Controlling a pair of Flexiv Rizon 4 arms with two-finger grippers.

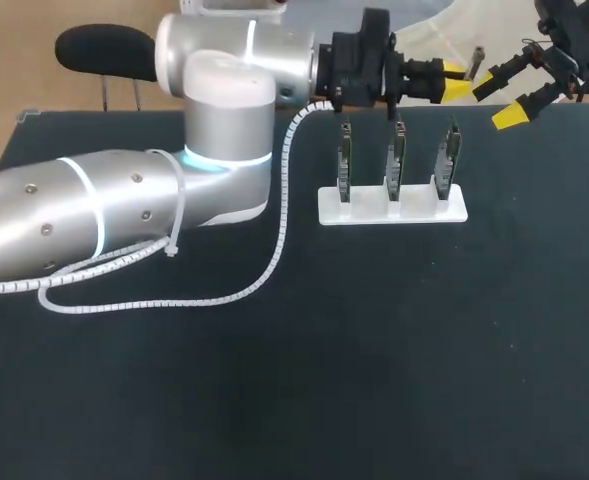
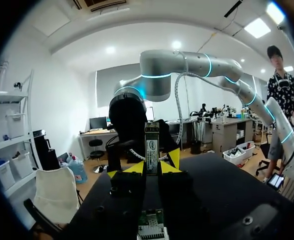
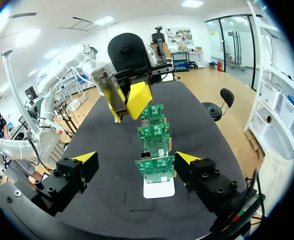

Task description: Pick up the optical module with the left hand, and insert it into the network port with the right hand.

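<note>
The optical module (image 2: 151,146), a slim metal bar with a label, stands upright between the yellow tips of my left gripper (image 2: 151,167), which is shut on it. In the head view that gripper (image 1: 456,86) hovers above the far side of the board stand, the module's end (image 1: 476,62) poking past its tips. My right gripper (image 3: 137,157) is open and empty, facing the left gripper (image 3: 127,95) and the module (image 3: 104,82) ahead of it. In the head view the right gripper (image 1: 496,100) hangs at the far right, just beyond the left one's tips.
A white stand (image 1: 394,207) holds three upright green circuit boards (image 3: 155,169) in a row, below and between both grippers. The left arm's white spiral cable (image 1: 274,250) trails over the black table (image 1: 374,360).
</note>
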